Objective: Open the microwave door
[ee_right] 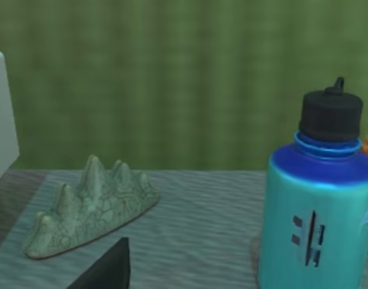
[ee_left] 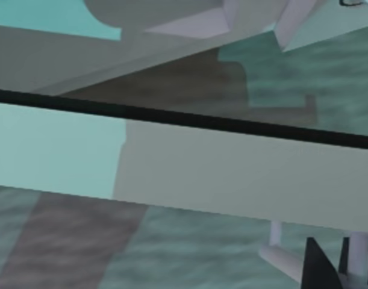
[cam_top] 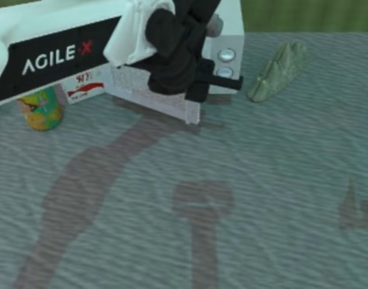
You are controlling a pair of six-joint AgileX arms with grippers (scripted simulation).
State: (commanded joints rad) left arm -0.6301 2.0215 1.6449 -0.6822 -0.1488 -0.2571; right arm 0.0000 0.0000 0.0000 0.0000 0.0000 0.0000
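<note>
while left gripper [cam_top: 223, 84] reaches, microwave door [cam_top: 162, 96] stands ajar

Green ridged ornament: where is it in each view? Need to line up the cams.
Top view: green ridged ornament lies on the table to the right of the microwave, near the far edge.
Left wrist view: not in it.
Right wrist view: it sits on the table between the microwave's white side and a blue bottle.
Shared landmark: the microwave body.
</note>
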